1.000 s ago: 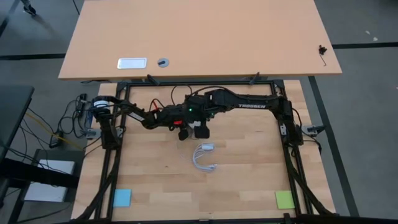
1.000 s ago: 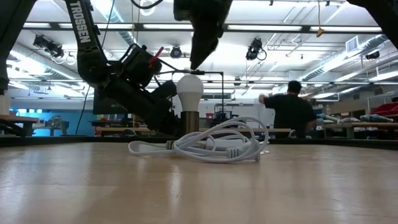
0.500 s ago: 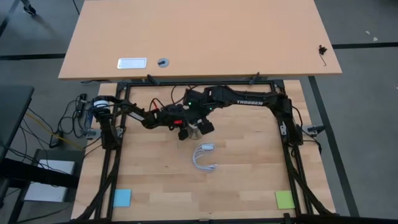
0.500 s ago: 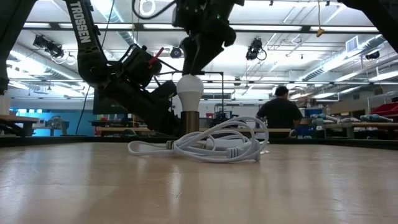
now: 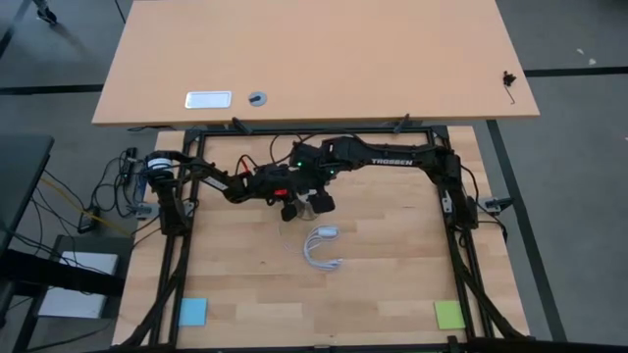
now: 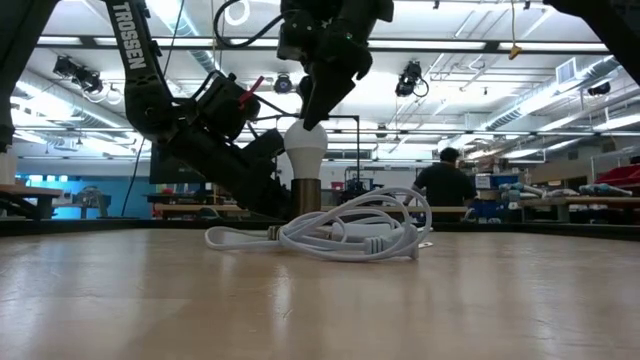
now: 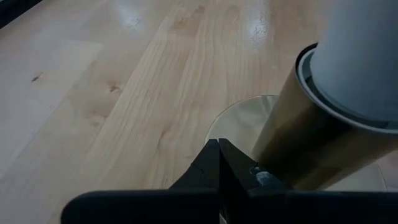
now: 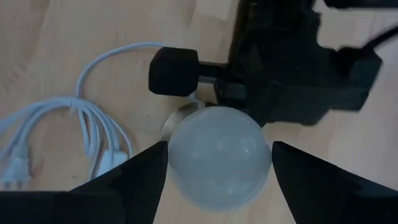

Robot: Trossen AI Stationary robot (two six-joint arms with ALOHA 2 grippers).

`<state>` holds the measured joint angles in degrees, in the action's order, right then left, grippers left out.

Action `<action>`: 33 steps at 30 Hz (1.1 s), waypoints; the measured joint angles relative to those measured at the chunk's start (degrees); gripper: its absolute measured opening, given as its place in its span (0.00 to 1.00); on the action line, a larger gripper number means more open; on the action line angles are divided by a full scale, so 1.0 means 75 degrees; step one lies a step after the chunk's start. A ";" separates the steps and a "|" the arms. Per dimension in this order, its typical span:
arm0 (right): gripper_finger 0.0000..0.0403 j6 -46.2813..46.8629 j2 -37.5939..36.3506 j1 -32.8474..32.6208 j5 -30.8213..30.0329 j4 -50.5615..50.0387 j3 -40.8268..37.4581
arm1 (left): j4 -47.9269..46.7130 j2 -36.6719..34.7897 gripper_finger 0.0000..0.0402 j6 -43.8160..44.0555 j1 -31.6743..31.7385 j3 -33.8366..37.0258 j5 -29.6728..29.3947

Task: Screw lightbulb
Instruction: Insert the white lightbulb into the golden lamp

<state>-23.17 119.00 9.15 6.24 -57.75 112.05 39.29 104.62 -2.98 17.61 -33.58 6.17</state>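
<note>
High view: small white frosted pear-shaped lightbulb (image 5: 306, 205) mostly hidden under the two dark arms, meeting near the middle of the far half of the light wooden surface (image 5: 392, 265). Right gripper (image 5: 312, 203) directly above the bulb; left gripper (image 5: 286, 199) just beside it, reaching in from the left edge. Coiled white cord with small box plug (image 5: 323, 248) near the bulb, toward the front edge, apart from it.

Low view: lightbulb upright on a brass-coloured cylindrical holder (image 6: 305, 196) with the cord lying in front. Right gripper reaching down from above, fingertips at the dome's crown; contact cannot be confirmed here. Left arm slanting down behind the holder. A person visible in the room beyond.

Left wrist view: left gripper (image 7: 219, 163) fully closed, fingertips together against the foot of the holder, beside its round silvery disc base (image 7: 236, 121). Nothing seen between the fingers.

Right wrist view: right gripper (image 8: 214, 163) spread wide, one finger (image 8: 134, 174) on each side of the frosted dome, both touching it.

Handling, as judged: light, smooth, rounded, slippery glass or plastic shell; fragile under hard squeeze. Best hold across the widest part of the dome, moderate pressure, axis kept in line with the holder while turning.
</note>
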 joint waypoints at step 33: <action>0.75 0.7237 -0.0023 -0.0764 -0.2109 0.0511 -0.0288 | 0.0178 0.0003 0.00 0.0259 -0.0009 0.0006 -0.0099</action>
<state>31.11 118.83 3.42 -9.58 -53.92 109.89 40.62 104.64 -1.04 17.54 -33.54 5.43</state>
